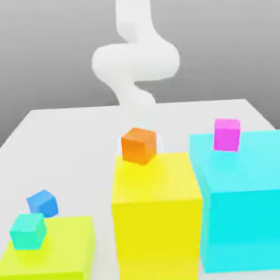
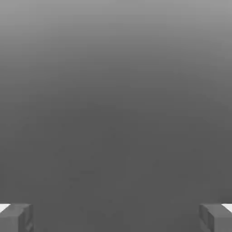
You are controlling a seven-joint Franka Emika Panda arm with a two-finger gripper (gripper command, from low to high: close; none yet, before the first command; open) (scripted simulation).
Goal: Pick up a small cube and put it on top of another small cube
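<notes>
Four small cubes show in the exterior view. An orange cube (image 1: 139, 146) sits on the back edge of a tall yellow block (image 1: 157, 222). A magenta cube (image 1: 227, 134) rests on a big cyan block (image 1: 249, 200). A teal cube (image 1: 28, 231) lies on a low lime block (image 1: 56, 259), and a blue cube (image 1: 43, 203) sits on the table just behind it. The white arm (image 1: 135, 59) rises at the back, well away from all cubes. In the hand view my gripper (image 2: 116, 218) is open, its fingertips (image 2: 18, 218) far apart with nothing between them, facing blank grey.
The white table (image 1: 79, 140) stretches back to the arm's base. The three blocks stand in a row across the front, rising in height from the exterior view's left to its right, with narrow gaps between them.
</notes>
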